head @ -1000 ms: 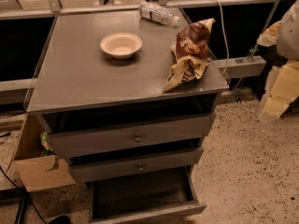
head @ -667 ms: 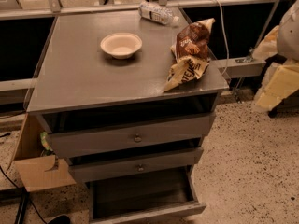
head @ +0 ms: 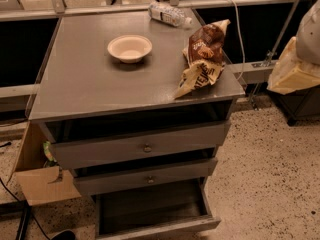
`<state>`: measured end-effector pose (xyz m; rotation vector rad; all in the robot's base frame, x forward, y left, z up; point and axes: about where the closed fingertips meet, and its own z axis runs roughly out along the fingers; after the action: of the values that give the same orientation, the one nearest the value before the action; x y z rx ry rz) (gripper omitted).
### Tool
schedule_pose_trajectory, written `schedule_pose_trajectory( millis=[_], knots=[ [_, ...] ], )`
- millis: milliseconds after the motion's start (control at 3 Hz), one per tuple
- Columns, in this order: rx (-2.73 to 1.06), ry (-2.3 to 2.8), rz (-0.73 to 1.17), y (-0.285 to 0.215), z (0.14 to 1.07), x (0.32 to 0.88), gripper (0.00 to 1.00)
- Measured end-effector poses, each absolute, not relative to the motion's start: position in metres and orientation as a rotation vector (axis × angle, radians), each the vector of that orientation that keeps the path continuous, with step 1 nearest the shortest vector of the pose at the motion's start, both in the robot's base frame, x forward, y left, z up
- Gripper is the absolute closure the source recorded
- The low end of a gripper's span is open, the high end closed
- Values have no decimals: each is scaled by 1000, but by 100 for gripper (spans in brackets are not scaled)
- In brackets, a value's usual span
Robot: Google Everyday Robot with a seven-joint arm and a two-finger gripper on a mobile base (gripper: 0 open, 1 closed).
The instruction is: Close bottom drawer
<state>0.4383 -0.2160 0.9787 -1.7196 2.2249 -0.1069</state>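
- The gripper (head: 293, 72) sits at the right edge of the frame, about level with the bench (head: 90, 89) top and partly cut off by the frame edge. Whether it is open or closed cannot be told.
- The bottom drawer (head: 150, 206) lies down and to the left of the gripper, at the bottom centre of the frame, well apart from it. It is pulled out towards the camera, further than the two drawers above.
- Its front panel runs left to right across the frame. Closing it probably means getting low in front of that panel and pushing it straight back under the bench.
- The panel's lower part is cut off by the bottom edge of the frame, so its knob cannot be seen.
- Above it, the middle drawer (head: 145, 176) and top drawer (head: 142, 146) also stand slightly ajar.
- On the bench top are a snack bag (head: 205, 56) nearest the gripper, a bowl (head: 129, 48) and a water bottle (head: 169, 14).
- A cardboard box (head: 40, 181) stands at the lower left, beside the bench.
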Motion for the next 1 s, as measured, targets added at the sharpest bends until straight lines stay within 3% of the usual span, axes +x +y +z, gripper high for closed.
schedule_pose_trajectory(
  millis=[333,667,1000],
  knots=[
    [-1720,2225,-107,-216,979,438,96],
    [-1719,2225,-107,-216,979,438,0],
    [-1719,2225,-107,-216,979,438,0]
  ],
)
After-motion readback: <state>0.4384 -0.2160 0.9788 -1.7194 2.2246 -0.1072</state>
